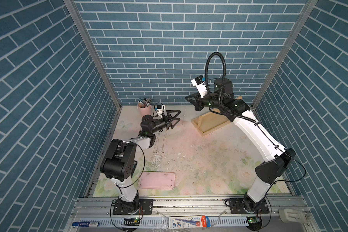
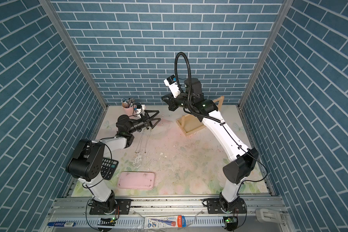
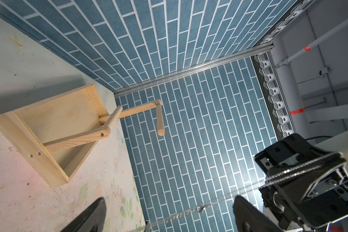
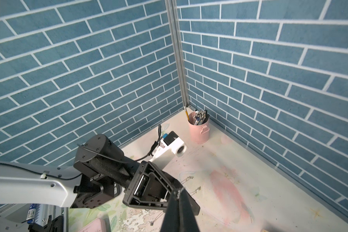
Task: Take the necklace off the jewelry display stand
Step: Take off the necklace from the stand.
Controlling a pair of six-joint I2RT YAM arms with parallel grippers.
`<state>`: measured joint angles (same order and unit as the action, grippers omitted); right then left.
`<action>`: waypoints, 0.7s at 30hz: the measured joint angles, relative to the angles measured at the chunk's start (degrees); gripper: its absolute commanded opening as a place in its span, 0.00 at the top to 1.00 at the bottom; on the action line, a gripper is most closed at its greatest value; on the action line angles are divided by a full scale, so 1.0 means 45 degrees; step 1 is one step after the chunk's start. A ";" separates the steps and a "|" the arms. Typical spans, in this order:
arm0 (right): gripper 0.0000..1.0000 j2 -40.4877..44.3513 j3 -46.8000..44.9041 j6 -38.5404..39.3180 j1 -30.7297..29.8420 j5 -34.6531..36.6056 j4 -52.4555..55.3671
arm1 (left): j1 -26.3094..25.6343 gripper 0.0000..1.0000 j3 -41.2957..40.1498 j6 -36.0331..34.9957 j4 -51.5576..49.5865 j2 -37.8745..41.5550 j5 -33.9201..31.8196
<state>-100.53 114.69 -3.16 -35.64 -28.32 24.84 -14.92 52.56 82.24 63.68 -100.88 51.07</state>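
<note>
Right gripper point(image 1: 186, 98): jaws fully closed, pinching a thin silver chain necklace point(image 4: 177, 192) at the tips, raised above the table near the back wall. From the left wrist view the chain crosses the gap between the fingers point(image 3: 92, 217) of the left gripper point(image 1: 179, 115), which is spread wide and grips nothing. The pale wooden jewelry display stand with a shallow tray base point(image 1: 209, 125) sits rear right under the right arm, apart from both grippers. I cannot tell whether the chain touches its bar. Other fine chains point(image 4: 187, 178) lie on the floral tabletop point(image 1: 199, 160) below the left gripper. A flat pink plastic tray point(image 1: 156, 179) sits front left.
</note>
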 measured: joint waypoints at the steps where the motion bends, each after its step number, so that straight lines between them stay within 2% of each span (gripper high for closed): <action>1: 1.00 -0.0053 0.0209 0.0000 0.0000 0.0000 0.0010 | 0.0000 0.01 0.0000 -0.0034 0.0000 0.0000 0.0000; 21: 1.00 -0.1739 0.3730 0.0000 -0.0073 -0.0427 0.1389 | 0.0000 0.01 0.0000 0.0107 0.0865 0.0000 0.0010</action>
<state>-108.36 131.48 -3.16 -35.97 -30.24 31.09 -14.92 52.56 82.72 67.57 -100.88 51.11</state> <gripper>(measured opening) 0.043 0.994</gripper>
